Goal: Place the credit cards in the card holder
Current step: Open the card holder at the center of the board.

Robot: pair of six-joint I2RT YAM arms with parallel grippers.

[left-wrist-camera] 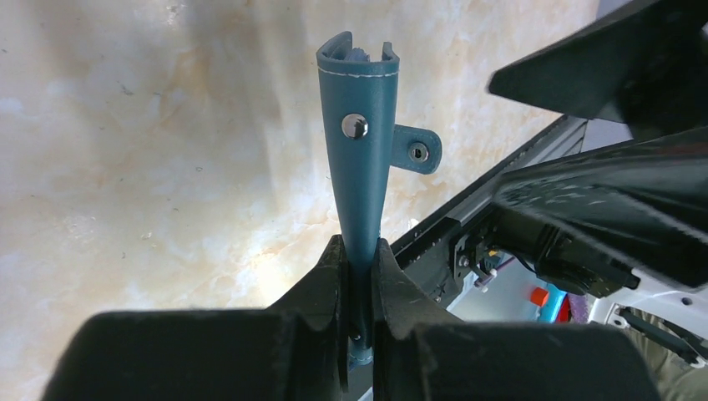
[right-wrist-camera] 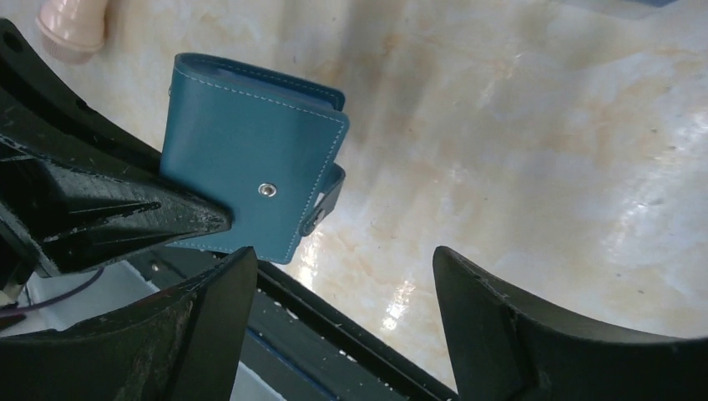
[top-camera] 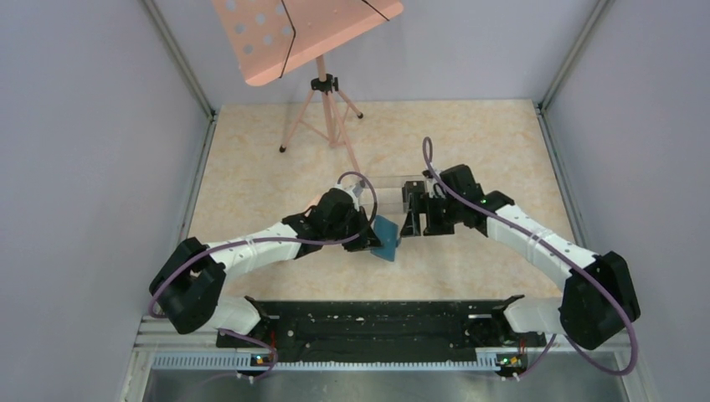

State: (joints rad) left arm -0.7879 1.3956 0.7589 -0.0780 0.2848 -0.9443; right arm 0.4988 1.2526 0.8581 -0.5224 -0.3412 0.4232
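My left gripper (top-camera: 368,238) is shut on the lower edge of the card holder (top-camera: 387,239), a teal-blue wallet held above the table. In the left wrist view the card holder (left-wrist-camera: 361,167) stands edge-on, folded, rising from between the fingers of the left gripper (left-wrist-camera: 359,247), and its snap tab (left-wrist-camera: 417,151) hangs unfastened to the right. My right gripper (top-camera: 416,219) is just right of it. In the right wrist view the right gripper (right-wrist-camera: 342,255) is open with nothing between its fingers, and the card holder (right-wrist-camera: 250,167) sits up and to the left. No credit cards are in view.
A clear plastic box (top-camera: 387,186) lies on the table just behind the two grippers. A pink music stand (top-camera: 322,109) on a tripod stands at the back; a separate pink object (right-wrist-camera: 71,29) shows in the right wrist view. A black rail (top-camera: 368,322) runs along the near edge.
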